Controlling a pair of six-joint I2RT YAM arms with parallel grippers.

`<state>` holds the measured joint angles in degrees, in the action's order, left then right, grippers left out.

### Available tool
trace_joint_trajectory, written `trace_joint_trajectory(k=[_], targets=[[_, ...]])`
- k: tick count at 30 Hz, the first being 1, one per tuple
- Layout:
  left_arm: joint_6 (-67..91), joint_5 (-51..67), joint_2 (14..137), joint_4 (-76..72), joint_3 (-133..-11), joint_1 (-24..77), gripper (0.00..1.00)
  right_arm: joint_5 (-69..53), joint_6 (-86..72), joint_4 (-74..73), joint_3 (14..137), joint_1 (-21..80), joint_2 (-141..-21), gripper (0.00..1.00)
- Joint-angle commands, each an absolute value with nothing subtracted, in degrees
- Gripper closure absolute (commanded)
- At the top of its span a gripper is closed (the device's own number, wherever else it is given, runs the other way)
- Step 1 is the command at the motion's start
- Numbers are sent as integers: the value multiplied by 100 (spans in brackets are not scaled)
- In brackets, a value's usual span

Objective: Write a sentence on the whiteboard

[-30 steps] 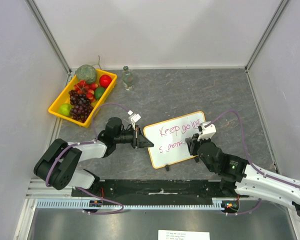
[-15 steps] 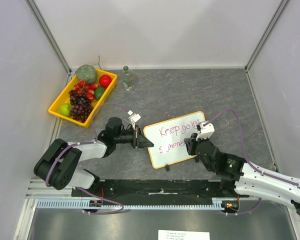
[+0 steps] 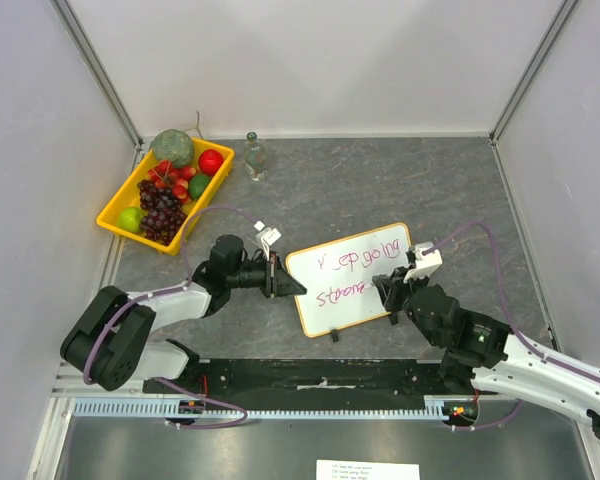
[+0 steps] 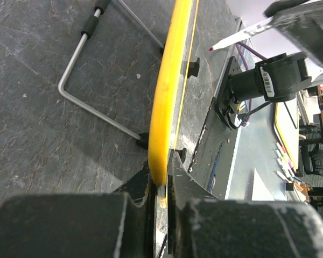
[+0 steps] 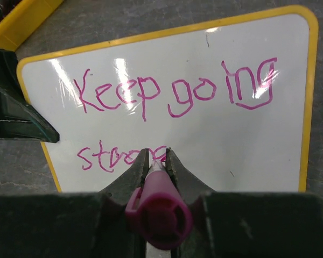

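Grey tabletop (image 3: 400,180). The whiteboard (image 3: 365,272) sits near its front edge, between the two arms, propped on a wire stand (image 4: 97,110).

Left gripper (image 3: 296,286) pinches the board's yellow frame at the edge nearest it, steadying it. Right gripper (image 5: 156,156) is closed on a magenta marker (image 5: 158,210), low over the second line.

I read "Keep going" on top and "stro…" below; the rest of that word is hidden behind the fingers. My guess is that the last letters of "strong" are in hand.

To do it well:
- Use light, even pressure so the propped board does not rock in the left grip.
- Make short strokes, drifting along the baseline.
- Lift clear between letters to avoid smears.

Marker tip (image 5: 157,164) looks at or near the surface; I cannot confirm contact.
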<state>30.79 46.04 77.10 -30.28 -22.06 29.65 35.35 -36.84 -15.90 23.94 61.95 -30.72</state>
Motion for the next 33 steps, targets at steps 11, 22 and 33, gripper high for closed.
trace_joint_trajectory(k=[11,22,33], targets=[[2294,3595,6961,-1846,-2101,2057,98,3077,-2567,-89,2426,6170,-3181,100],[2426,3709,6873,-1995,-1934,1775,98,2830,-2320,1010,1969,6161,-3585,100],[2426,3832,6838,-2144,-1872,1784,98,3313,-2425,1529,1907,6170,-4157,100]])
